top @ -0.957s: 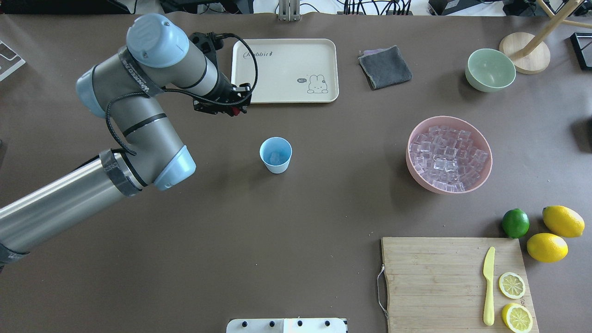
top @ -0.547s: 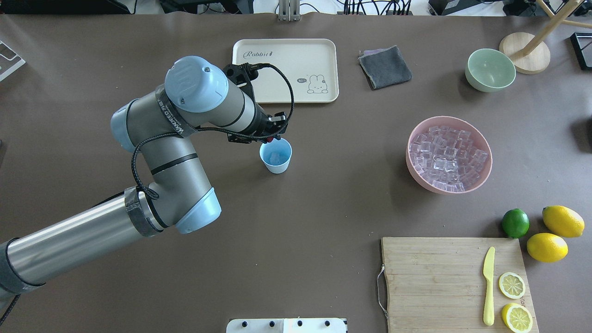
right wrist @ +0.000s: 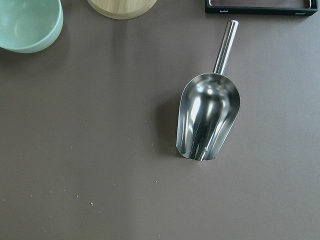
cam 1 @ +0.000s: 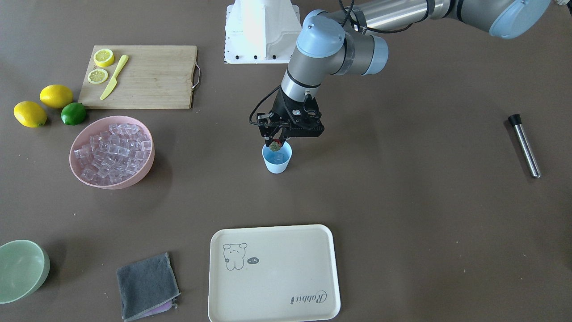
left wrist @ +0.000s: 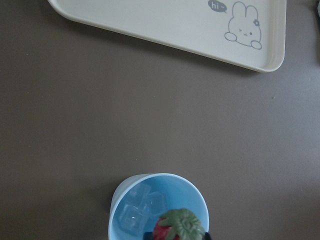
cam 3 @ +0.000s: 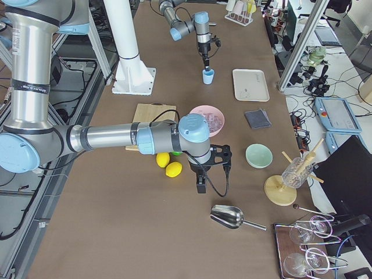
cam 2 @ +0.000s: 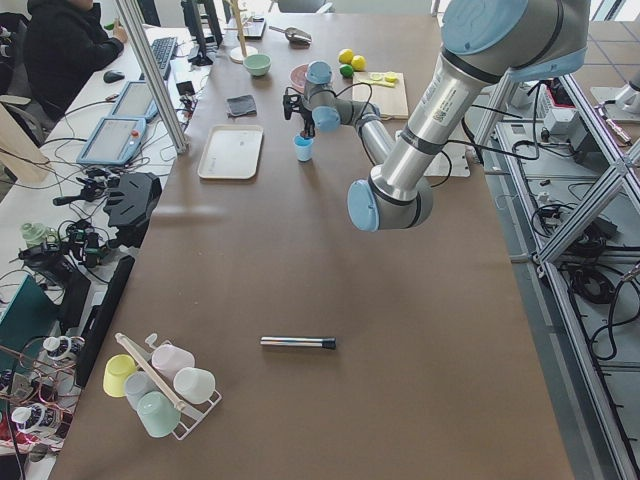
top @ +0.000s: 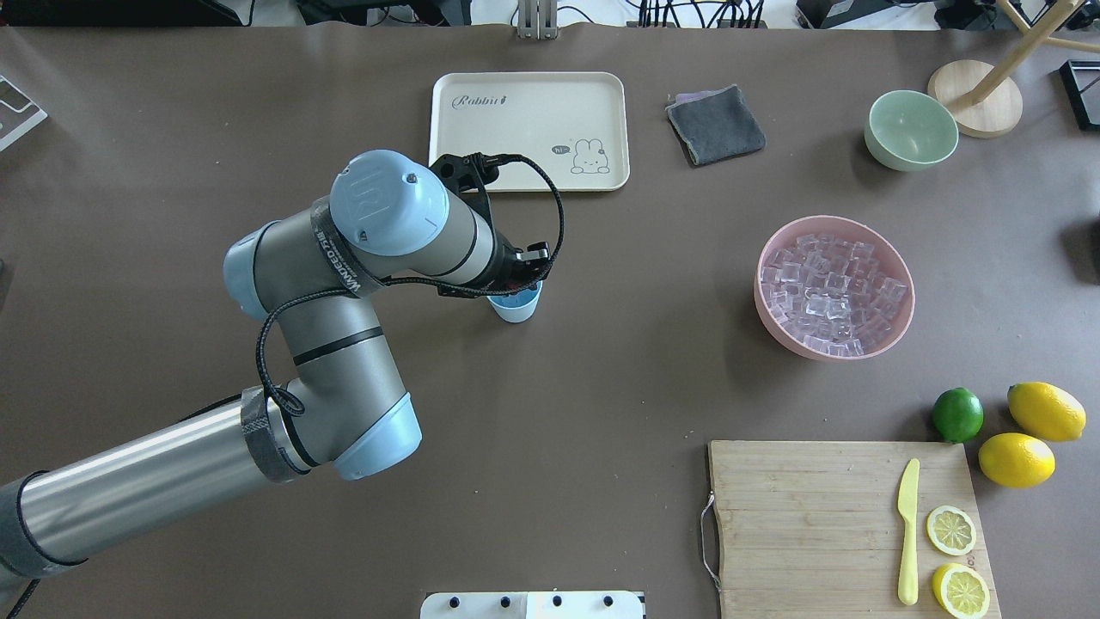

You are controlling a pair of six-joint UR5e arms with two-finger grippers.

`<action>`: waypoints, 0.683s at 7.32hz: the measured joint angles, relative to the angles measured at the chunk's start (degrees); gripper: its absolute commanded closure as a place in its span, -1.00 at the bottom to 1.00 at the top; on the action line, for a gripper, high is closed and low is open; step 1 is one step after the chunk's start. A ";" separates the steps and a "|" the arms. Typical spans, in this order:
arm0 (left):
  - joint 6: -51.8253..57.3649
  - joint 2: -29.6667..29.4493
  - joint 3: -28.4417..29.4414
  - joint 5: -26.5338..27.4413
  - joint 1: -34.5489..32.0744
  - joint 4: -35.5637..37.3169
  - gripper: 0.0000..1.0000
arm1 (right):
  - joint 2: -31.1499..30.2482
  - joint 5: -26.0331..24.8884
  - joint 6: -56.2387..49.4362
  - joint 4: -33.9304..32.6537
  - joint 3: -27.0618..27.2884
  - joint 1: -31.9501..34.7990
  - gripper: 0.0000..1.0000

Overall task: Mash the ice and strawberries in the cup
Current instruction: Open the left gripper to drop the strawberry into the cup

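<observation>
Over the cup point(cam 1: 276, 165), left fingers point(cam 1: 271, 136) pinch the strawberry point(left wrist: 176, 226) above ice point(left wrist: 142, 207).

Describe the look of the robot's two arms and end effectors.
The left arm and the right arm are alike: silver-grey tubes, pale-blue rounded joint caps. A black cable loops along each wrist to the black left end effector and right end effector.

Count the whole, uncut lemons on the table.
2. The first lemon lies just off the edge of the cutting board; the second lemon sits beside it, near the lime. Cut lemon pieces on the board aren't counted; none seems hidden.
</observation>
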 measured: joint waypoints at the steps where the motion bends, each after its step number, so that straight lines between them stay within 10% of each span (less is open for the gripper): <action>1: 0.03 0.26 -0.33 0.24 0.08 -0.02 -0.97 | -0.10 -0.02 0.00 0.00 0.01 0.01 -1.00; 5: 5.80 12.66 -5.89 -9.00 -9.65 0.03 -0.97 | 0.12 0.16 0.06 -1.28 0.10 0.07 -1.00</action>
